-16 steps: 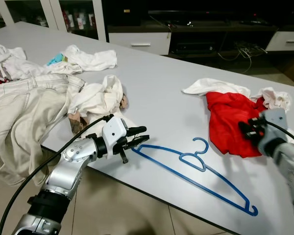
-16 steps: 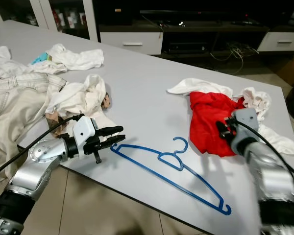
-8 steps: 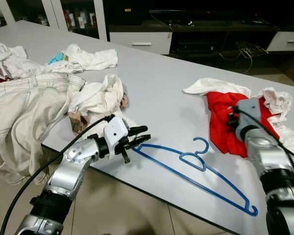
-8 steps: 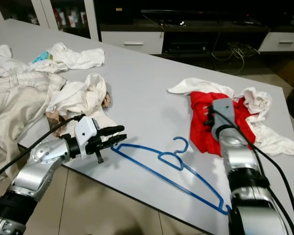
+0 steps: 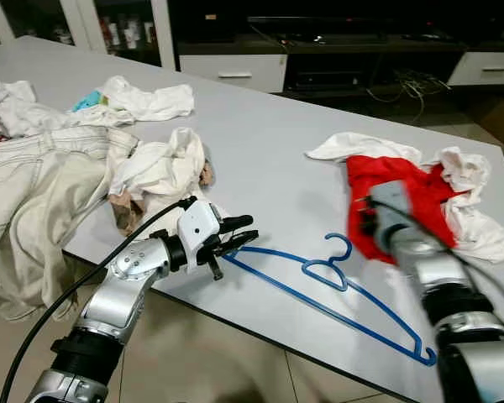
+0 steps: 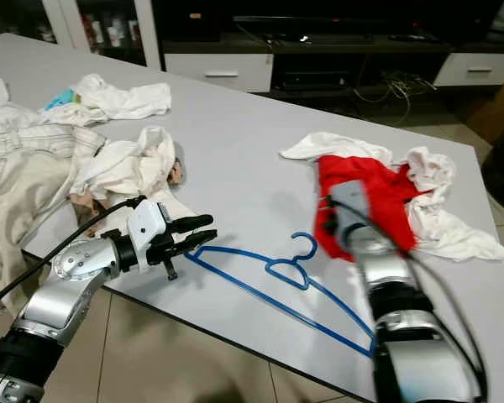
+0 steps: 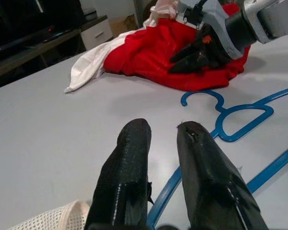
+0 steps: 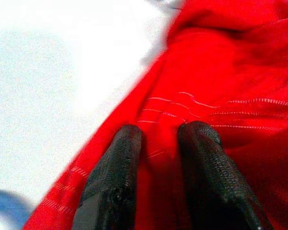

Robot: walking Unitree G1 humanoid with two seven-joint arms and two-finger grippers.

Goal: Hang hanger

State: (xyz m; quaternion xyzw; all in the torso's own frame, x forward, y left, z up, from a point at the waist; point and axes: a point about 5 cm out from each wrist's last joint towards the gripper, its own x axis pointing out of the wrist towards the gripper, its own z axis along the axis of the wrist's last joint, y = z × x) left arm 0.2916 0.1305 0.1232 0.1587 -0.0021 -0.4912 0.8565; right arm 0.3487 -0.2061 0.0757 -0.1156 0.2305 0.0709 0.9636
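Hanger (image 5: 332,285), blue, lies flat at lower centre of the table (image 5: 260,159); left gripper (image 5: 239,237), narrowly open, is above its end; right gripper (image 7: 194,52) nearly closed at red cloth (image 5: 395,189); thin plastic may slip.

Blue hanger (image 5: 336,290) on pale grey table (image 5: 260,159); red garment (image 5: 395,189), faintly striped; white cloths (image 5: 155,168); cream jeans (image 5: 34,193); black fingers (image 7: 129,167).
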